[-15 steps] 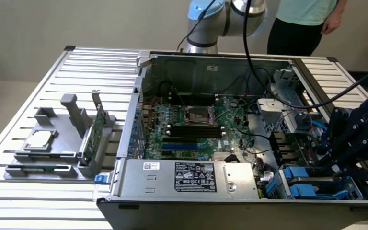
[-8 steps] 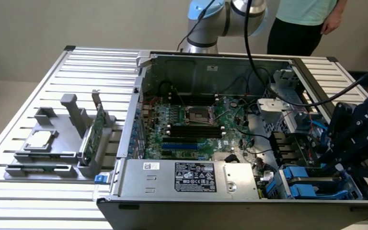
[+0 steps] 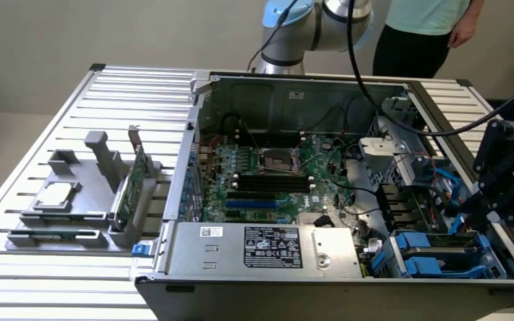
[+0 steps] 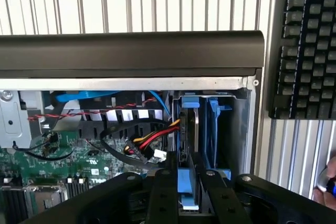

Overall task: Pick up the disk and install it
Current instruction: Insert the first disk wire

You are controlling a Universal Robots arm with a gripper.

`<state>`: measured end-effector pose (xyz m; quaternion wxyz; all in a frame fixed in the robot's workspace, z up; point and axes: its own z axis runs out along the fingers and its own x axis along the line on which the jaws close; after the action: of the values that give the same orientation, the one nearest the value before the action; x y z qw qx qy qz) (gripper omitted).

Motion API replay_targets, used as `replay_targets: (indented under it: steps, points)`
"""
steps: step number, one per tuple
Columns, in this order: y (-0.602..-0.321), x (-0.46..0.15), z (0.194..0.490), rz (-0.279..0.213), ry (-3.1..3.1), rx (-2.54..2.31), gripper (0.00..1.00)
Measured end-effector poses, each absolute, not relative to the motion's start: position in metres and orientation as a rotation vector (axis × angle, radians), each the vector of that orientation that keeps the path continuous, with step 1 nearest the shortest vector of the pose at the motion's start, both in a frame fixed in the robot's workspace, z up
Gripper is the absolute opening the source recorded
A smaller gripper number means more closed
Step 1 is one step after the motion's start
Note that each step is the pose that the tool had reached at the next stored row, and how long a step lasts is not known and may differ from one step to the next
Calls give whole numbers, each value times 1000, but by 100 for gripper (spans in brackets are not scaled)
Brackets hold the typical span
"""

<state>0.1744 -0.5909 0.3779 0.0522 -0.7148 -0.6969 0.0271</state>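
Fingers (image 4: pixel 188 182) astride disk (image 4: pixel 188 129), slatted table (image 3: pixel 34 180)

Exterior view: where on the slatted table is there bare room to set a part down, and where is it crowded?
Bare slats lie behind the grey parts stand, toward the table's far edge, and in front of it. The open computer case is crowded, most around the blue drive bays where the gripper hangs.

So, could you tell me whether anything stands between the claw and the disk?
Nothing visible does: the black claw sits right at the blue-railed metal disk, which stands edge-up in the blue drive bay of the open computer case.
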Motion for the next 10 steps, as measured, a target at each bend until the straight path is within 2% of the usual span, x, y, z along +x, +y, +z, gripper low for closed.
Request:
replay_targets:
  steps: [10]
  points:
    - [-589,158,386,81,-2118,-2174,25]
